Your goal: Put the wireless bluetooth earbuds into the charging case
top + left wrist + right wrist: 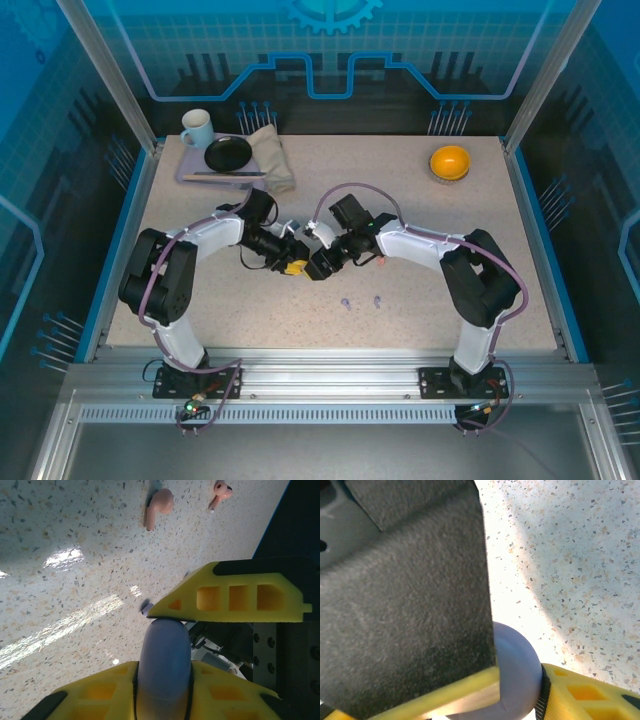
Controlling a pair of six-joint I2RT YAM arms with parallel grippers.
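Note:
A pale purple charging case (164, 655) sits between the two yellow fingers (85, 695) of my left gripper (164, 677), which is closing on it. My right gripper (520, 680) grips the same charging case (517, 655) between its two yellow fingers (580, 692). One right finger (225, 597) presses on the case's far end. The two grippers (297, 267) (318, 264) meet at mid-table. Two salmon-pink earbuds (159, 507) (220, 492) lie on the table beyond the case. Two pale purple earbuds (345, 303) (377, 300) lie nearer the front.
A tray (190, 168) at the back left carries a mug (197, 127), a black plate (228, 153) and a folded cloth (272, 155). An orange bowl (450, 161) stands at the back right. Raised rails edge the speckled table (480, 210).

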